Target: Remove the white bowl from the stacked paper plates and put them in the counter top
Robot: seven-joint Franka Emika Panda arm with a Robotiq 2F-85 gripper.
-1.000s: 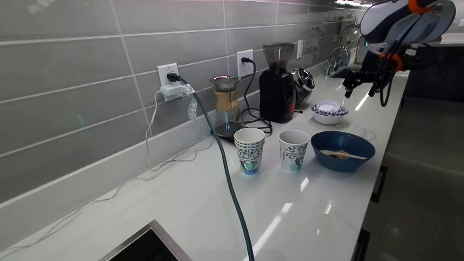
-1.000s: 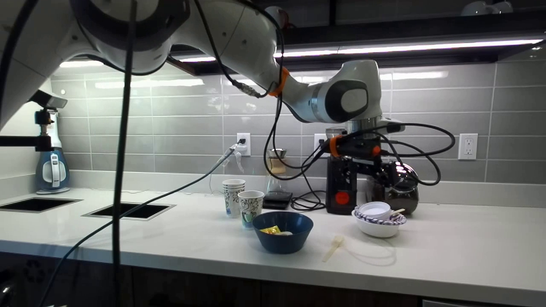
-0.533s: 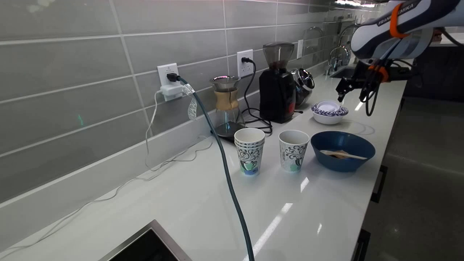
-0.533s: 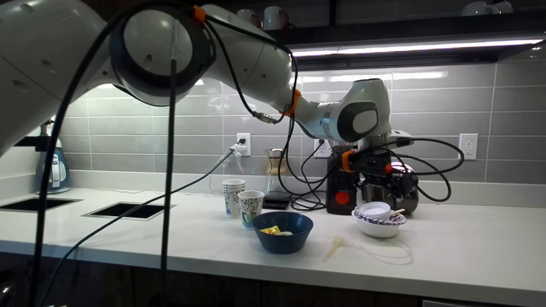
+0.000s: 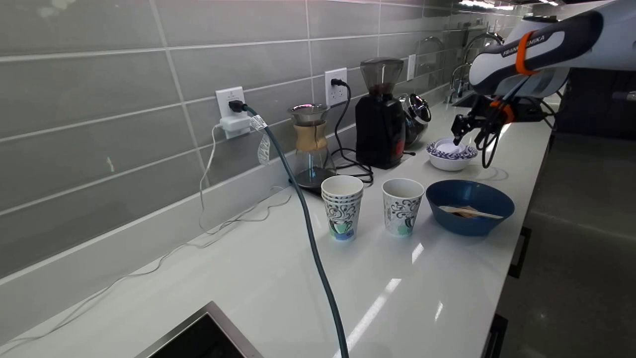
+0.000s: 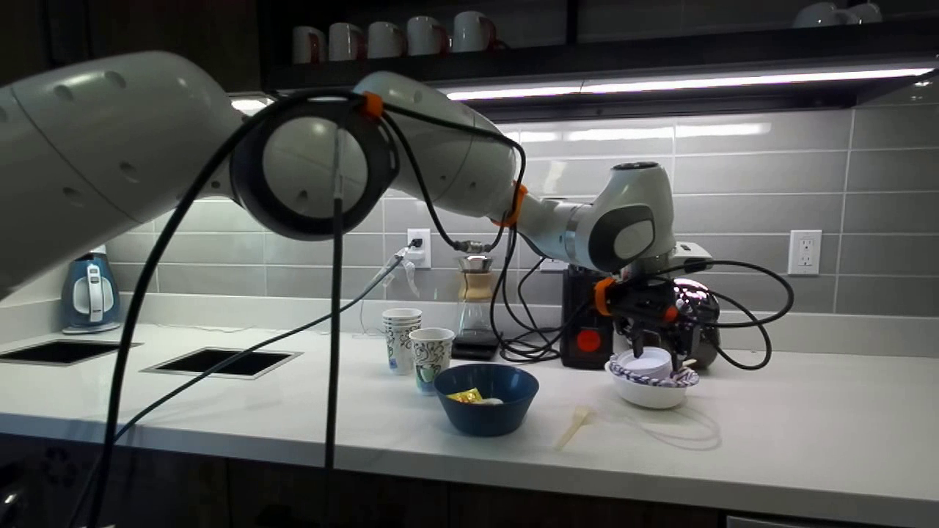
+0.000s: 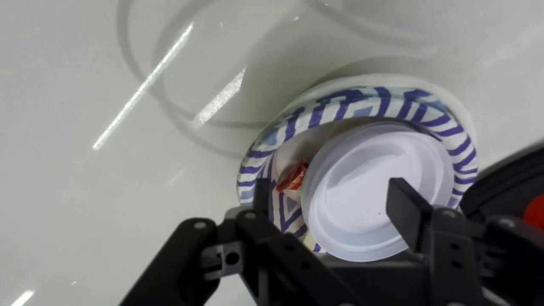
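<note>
Spread gripper (image 7: 330,189) is coming down over the white bowl (image 7: 361,187)

In both exterior views the gripper is hanging lower and nearer the stacked paper plates (image 7: 352,104) than a second ago, while plates and bowl are staying put. For the task, the approach is apparently ending and the grasp should be following; nothing is leaving the stack yet.

Its fingers are standing well apart, pinching nothing. In the wrist view the finger on the left is showing outside the bowl's rim, over the plates, while that on the right is covering part of its inside; whether either is touching, I cannot tell. Squeezing from here would probably be gripping only the left wall, and a small red item (image 7: 293,176) lying there may be interfering.

In that view the bowl is sitting inside the plates' blue-and-white striped rim, crowded toward the right. It is looking shallow, round and pale lilac-white, with stepped rings inside. In an exterior view the whole stack is resting on the counter top (image 6: 807,425), right of and farther back than the dark blue bowl (image 6: 486,414).
</note>
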